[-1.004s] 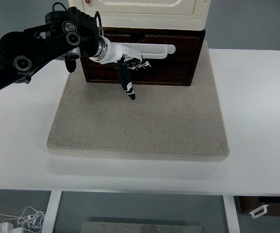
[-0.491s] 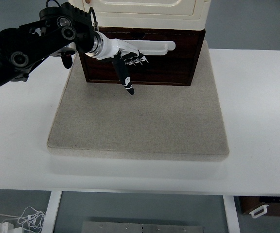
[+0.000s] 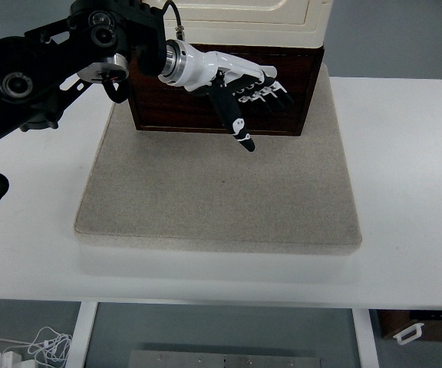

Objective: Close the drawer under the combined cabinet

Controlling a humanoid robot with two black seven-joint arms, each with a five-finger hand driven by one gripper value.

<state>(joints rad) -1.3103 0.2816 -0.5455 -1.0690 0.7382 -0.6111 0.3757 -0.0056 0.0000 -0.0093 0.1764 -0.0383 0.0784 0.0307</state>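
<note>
Currently I am viewing the grey mat (image 3: 221, 192) lying bare on the white table (image 3: 405, 176) nearest me. Beyond it, the left hand (image 3: 244, 88) is moving in front of the dark drawer (image 3: 221, 88) front under the cream cabinet (image 3: 244, 17), fingers (image 3: 271, 92) extended, thumb pointing down, grasping nothing. I judge the push step underway; the next move needs a straight, level press inward.

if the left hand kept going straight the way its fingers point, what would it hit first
Its fingers point rightward along the dark drawer front, so the left hand would probably slide across that wood and pass its right edge. Depth is unclear from above; it may already be touching.
</note>
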